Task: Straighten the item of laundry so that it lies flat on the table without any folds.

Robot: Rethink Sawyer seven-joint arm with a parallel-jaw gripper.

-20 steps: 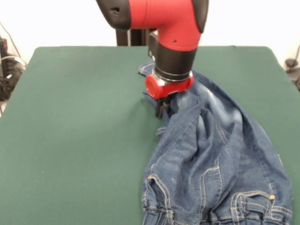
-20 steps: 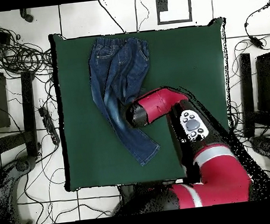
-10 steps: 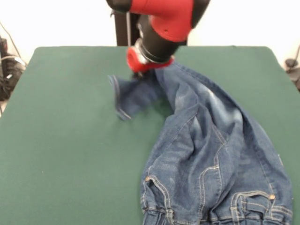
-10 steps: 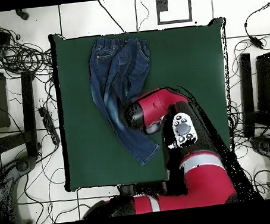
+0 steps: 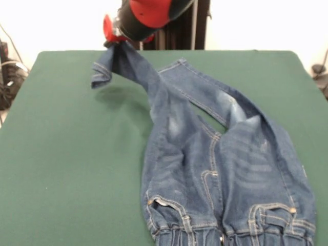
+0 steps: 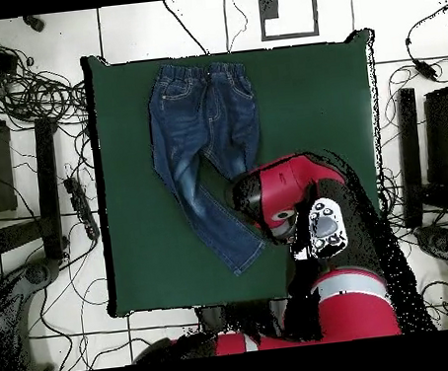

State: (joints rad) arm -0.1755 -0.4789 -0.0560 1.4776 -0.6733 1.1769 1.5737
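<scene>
The blue denim jeans [image 5: 225, 174] lie on the dark green table [image 5: 61, 154], with the gathered waistband at the near edge. One leg lies flat and ends at a hem near the far middle. The other leg stretches up and to the far left, its hem raised off the table. My gripper [image 5: 114, 45] is shut on that raised leg end, under the red wrist. In the overhead view the jeans [image 6: 203, 136] lie with the waistband at the top. One leg runs down toward the table's [image 6: 320, 114] lower edge, and the other goes under the red arm [image 6: 289, 197], which hides the gripper.
The robot's dark pedestal [image 5: 179, 36] stands behind the table's far edge. Cables [image 6: 30, 95] and dark stands [image 6: 408, 154] lie on the floor around the table. Bare green cloth spreads left of the jeans in the front view.
My gripper has lifted one jeans leg and carried it toward the far left in the front view. The legs, which were bunched and crossed, are now spread apart, and the waist has shifted.
</scene>
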